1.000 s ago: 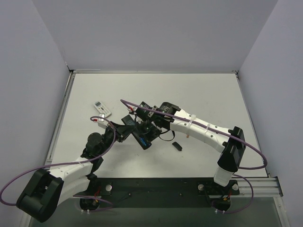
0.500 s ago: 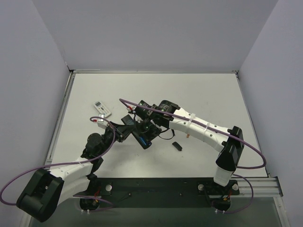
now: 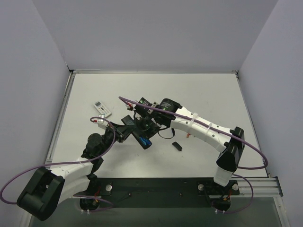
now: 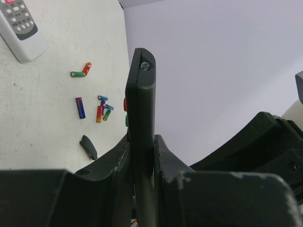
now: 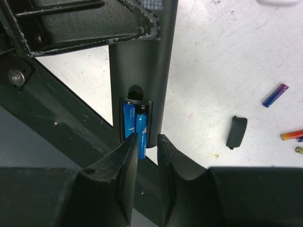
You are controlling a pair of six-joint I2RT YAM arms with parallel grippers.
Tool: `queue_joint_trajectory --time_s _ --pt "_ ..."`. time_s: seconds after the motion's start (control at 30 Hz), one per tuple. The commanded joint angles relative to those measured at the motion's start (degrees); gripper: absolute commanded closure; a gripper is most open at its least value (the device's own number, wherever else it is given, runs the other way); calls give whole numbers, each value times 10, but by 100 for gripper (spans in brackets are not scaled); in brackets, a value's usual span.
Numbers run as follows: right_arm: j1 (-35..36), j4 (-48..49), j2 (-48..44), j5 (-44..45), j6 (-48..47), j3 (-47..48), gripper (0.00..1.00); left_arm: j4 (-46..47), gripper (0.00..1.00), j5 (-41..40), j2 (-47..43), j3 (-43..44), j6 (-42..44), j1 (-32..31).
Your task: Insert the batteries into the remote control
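Batteries, two blue cells, lie side by side in the open bay on the back of the remote control. It is held off the table, a little toward 9 o'clock of the table's centre in the top view. Each cell is light, hard and smooth, so I judge it apt to roll or squirt out of a pinch. It is best taken across its middle and pressed down flat.

The remote looks like a stiff, slim, light plastic bar with slick faces. The surest hold is a firm clamp on the body, clear of the bay. The left gripper has it so, jaws closed tight with the bar standing on edge between them.

The right gripper sits at 12 o'clock of the bay. Its fingers are parted by a narrow gap with nothing between them, and one tip overlaps the cells' lower ends.

The battery cover lies on the table at 3 o'clock of the bay. Thin and small, it looks awkward to lift. Spare batteries are scattered beyond, and a white remote lies at 10 o'clock.
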Motion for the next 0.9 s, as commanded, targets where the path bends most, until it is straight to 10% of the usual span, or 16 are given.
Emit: queue_joint_trajectory --time_s 0.0,0.33,0.87 --pt "4 9 -32 47 -24 12 80 62 100 1 -2 0 -9 1" --pt "-6 62 -36 19 13 -20 59 72 100 1 -11 -4 -20 1" --pt "-21 76 -34 -9 26 -63 75 87 100 -1 -22 -5 -29 1"
